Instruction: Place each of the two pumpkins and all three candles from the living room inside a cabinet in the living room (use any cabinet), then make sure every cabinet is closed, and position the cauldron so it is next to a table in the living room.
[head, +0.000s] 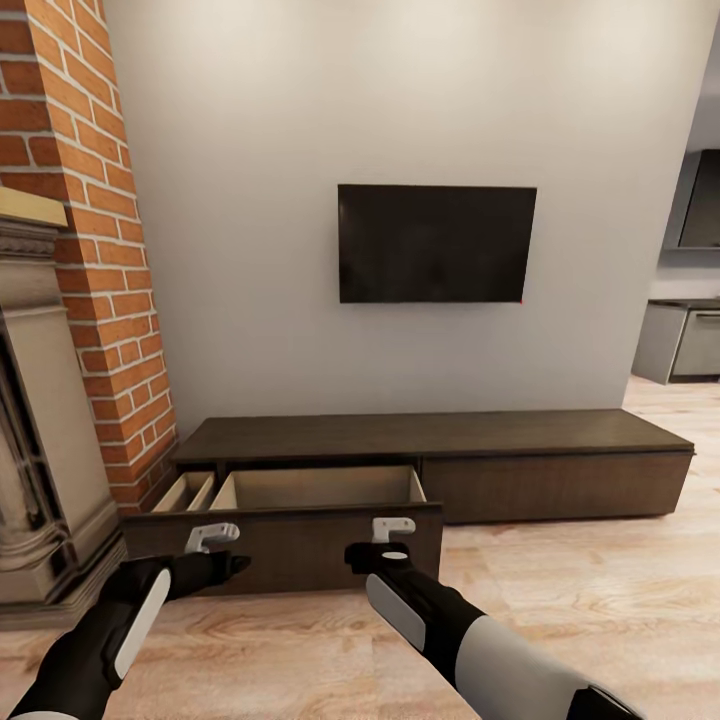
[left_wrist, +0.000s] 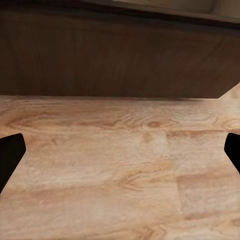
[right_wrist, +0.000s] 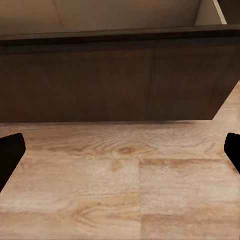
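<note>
The low dark-brown cabinet (head: 430, 435) runs along the white wall. Its left front (head: 290, 545) is pulled out as a wide drawer, and the pale inside (head: 320, 488) that I can see holds nothing. The right front (head: 555, 485) is closed. My left gripper (head: 212, 537) and right gripper (head: 393, 528) hover just before the pulled-out front, both open and holding nothing. The wrist views look down at that front (left_wrist: 120, 60) (right_wrist: 120, 80) over the wood floor, with the dark fingertips (left_wrist: 10, 155) (right_wrist: 10, 155) far apart. The pumpkins, candles, cauldron and table are out of view.
A brick column (head: 100, 250) and a stone fireplace (head: 40, 480) stand close at the left. A black TV (head: 436, 243) hangs above the cabinet. Light wood floor (head: 600, 580) stretches to the right toward a grey kitchen unit (head: 685, 340).
</note>
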